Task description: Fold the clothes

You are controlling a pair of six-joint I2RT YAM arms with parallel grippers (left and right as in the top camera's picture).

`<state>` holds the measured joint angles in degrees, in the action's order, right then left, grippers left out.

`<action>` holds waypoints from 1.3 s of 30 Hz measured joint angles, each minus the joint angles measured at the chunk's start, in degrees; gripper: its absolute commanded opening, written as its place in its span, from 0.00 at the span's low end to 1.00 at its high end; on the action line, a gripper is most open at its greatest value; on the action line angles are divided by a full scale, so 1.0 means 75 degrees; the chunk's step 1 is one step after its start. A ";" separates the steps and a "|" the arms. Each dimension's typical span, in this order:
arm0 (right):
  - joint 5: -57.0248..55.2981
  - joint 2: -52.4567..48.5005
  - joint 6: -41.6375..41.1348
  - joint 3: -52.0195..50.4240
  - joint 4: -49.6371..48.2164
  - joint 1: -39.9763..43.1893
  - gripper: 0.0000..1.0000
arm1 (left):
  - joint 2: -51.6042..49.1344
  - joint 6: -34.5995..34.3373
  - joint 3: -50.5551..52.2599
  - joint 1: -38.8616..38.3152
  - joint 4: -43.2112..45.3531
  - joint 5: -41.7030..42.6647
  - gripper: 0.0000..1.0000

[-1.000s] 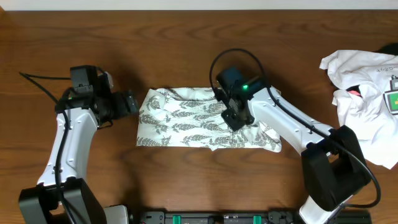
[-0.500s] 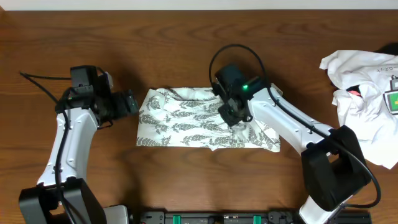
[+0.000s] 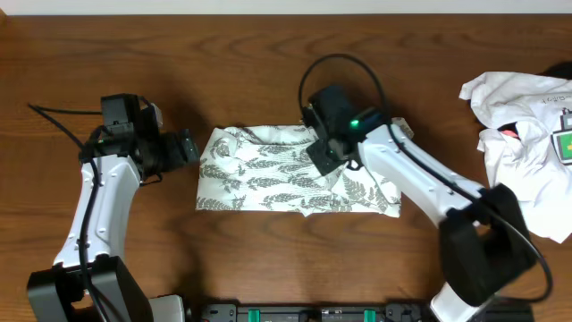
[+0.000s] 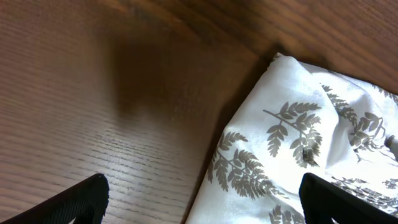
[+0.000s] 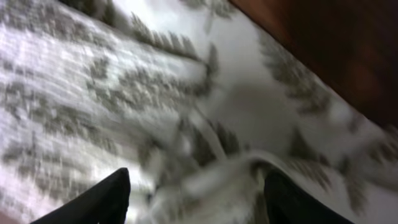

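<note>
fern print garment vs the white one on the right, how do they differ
The fern-print garment is covered in grey-green leaves; the white garment has printed lettering and a graphic with green in it. The fern-print garment lies flattened in a rough rectangle mid-table; the white garment is a crumpled heap at the right edge. Both are pale fabric on the wooden table.

Robotics lab rig. Bare wood-grain worktop [image 3: 268, 268]. White-cased left arm [image 3: 100, 201] and right arm [image 3: 416, 174]. Exposed black cable [image 3: 313, 76] loops just behind the right jaws.
</note>
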<state>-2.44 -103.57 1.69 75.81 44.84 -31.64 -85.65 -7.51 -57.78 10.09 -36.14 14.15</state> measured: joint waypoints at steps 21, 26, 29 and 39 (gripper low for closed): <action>0.0297 0.1795 0.0128 0.0172 0.1492 0.0641 0.78 | 0.0000 0.0000 0.0000 0.0000 -0.0003 0.0000 0.98; 0.0539 0.1577 0.0149 0.0172 0.1483 0.0638 0.78 | -0.0003 0.0000 0.0000 0.0000 -0.0003 0.0000 0.98; 0.0615 0.1402 0.0172 0.0169 0.1317 0.0612 0.83 | 0.0000 0.0000 0.0000 0.0000 -0.0003 0.0000 0.98; 0.0154 0.1142 0.0702 0.0169 0.0842 -0.0015 0.99 | 0.0000 0.0000 0.0000 0.0000 -0.0003 0.0000 0.98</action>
<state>-1.28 -95.00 6.96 77.08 51.16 -31.75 -85.65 -7.51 -57.78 10.09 -36.16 14.15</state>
